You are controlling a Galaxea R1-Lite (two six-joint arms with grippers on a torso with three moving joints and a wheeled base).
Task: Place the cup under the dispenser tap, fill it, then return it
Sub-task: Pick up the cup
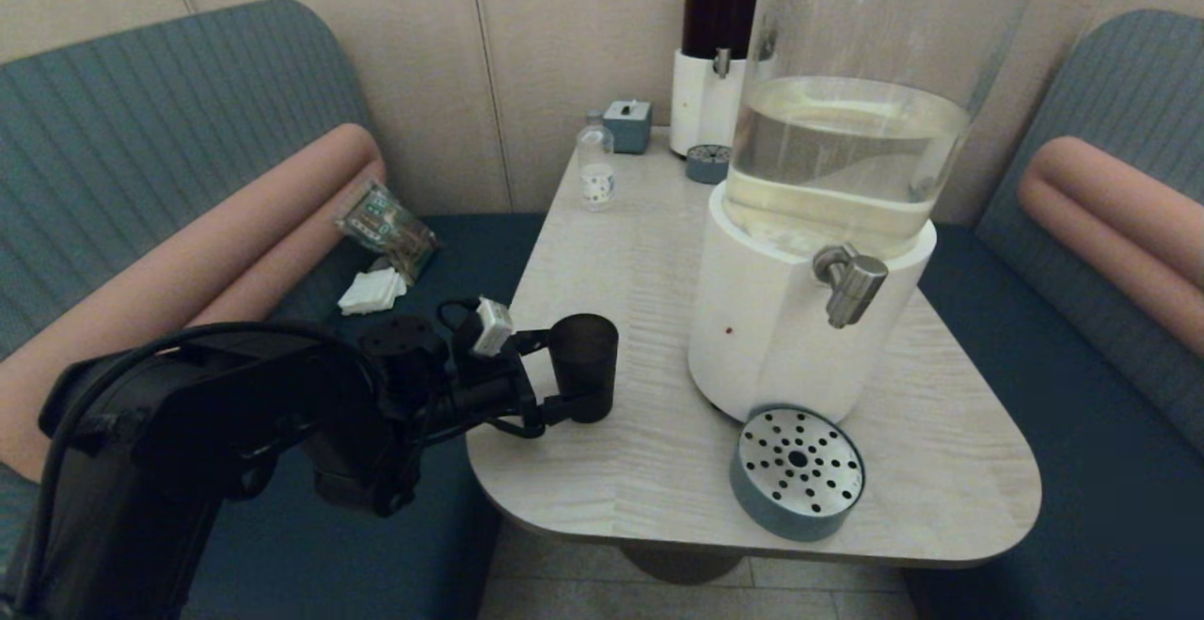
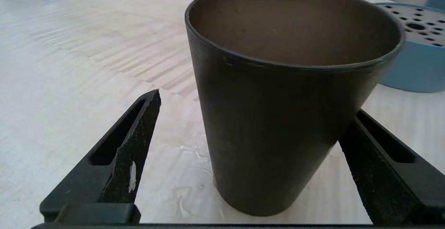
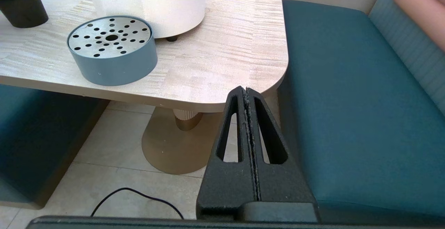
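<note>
The dark tapered cup (image 1: 583,361) (image 2: 285,117) stands upright and empty on the table's left part, well left of the dispenser. My left gripper (image 1: 576,371) (image 2: 257,104) is open and straddles it low down. One finger (image 2: 139,135) stands clear of the cup; the other finger (image 2: 379,163) lies against its side or just behind it. The steel dispenser tap (image 1: 851,286) juts from the white-based clear tank (image 1: 847,150) over a round blue drip tray (image 1: 798,484) (image 3: 111,50). My right gripper (image 3: 245,90) is shut and empty, parked below the table's near right corner.
At the back stand a dark-liquid dispenser (image 1: 717,55), its small drip tray (image 1: 707,164), a teal box (image 1: 627,124) and a small clear bottle (image 1: 595,164). A packet (image 1: 386,225) and napkins (image 1: 372,291) lie on the left bench. The table's edge (image 1: 489,479) is close to my left arm.
</note>
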